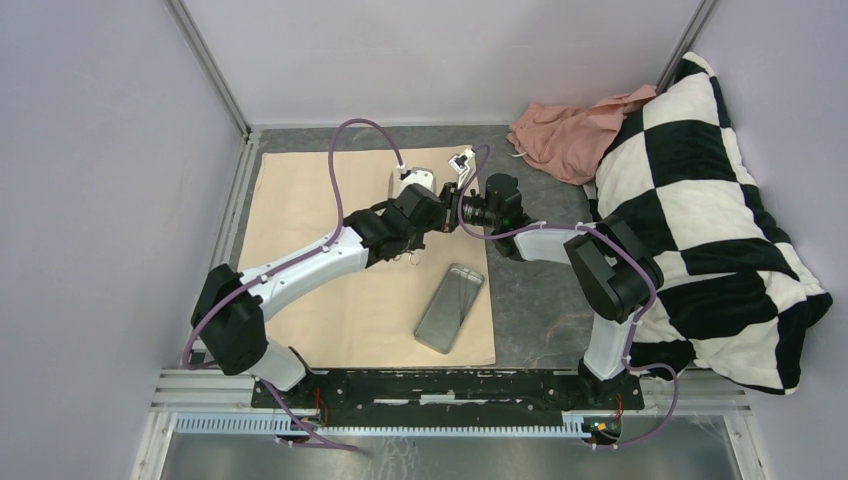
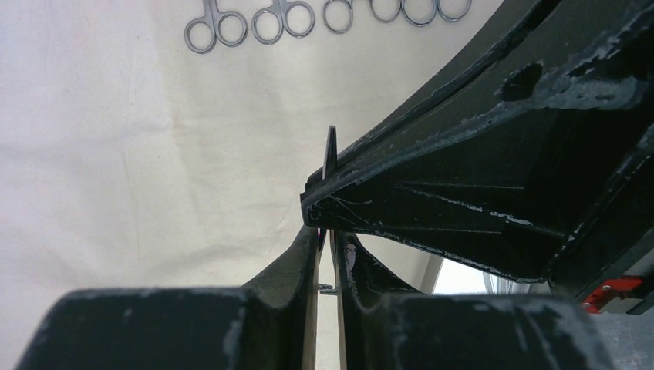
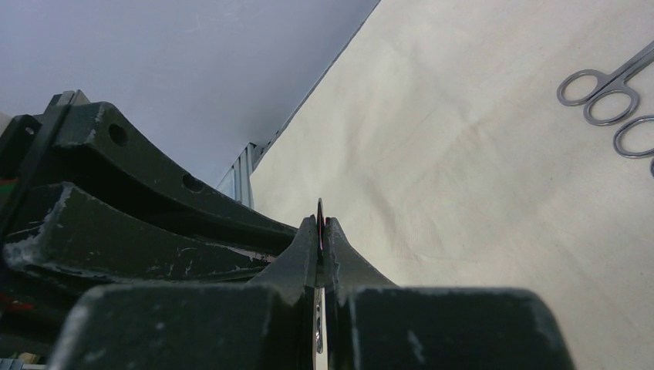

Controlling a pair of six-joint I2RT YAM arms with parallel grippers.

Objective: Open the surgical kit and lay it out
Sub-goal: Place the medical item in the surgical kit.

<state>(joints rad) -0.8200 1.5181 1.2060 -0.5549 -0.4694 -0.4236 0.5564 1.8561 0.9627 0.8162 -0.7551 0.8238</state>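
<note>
The right fingers [image 3: 305,250] are pinched shut on one slim instrument [image 3: 320,212]. The left fingers [image 2: 302,262] stand narrowly apart around it, and I cannot tell whether they grip it. Below them, one beige cloth wrap [image 1: 300,200] lies spread on the worktop [image 1: 540,300]. It carries eight ring handles [image 2: 284,19] in a row and one steel tray [image 1: 450,308].

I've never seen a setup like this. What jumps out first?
The right gripper and left gripper meet nose to nose over the beige cloth, the right one pinching a slim silver instrument. A big checked pillow fills the right side; a steel tray lies on the cloth's near right.
</note>
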